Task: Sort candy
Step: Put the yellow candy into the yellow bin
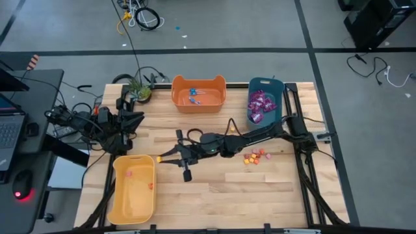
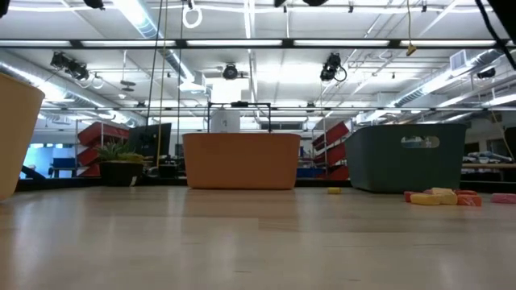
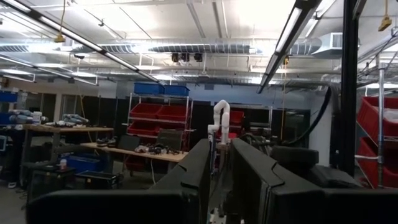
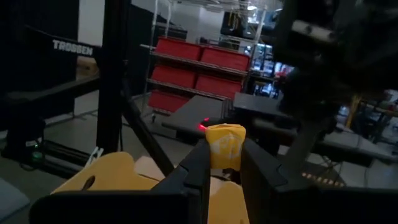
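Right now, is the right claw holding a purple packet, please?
No, the right claw pinches a small yellow candy between its fingertips beside the yellow bin.

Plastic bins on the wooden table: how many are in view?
3. An orange plastic bin at the far edge, a teal plastic bin beside it on the right, a yellow plastic bin near the front left corner.

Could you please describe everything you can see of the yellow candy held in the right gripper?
The yellow candy is a small piece in a crinkled, slightly glossy yellow wrapper with a faint pale marking on its face. It sits pinched between the two dark fingers of the right gripper, showing above their tips and touching nothing else. From above it is a tiny yellow spot at the gripper tip, just off the upper right corner of the yellow bin, whose rim shows below it in the right wrist view.
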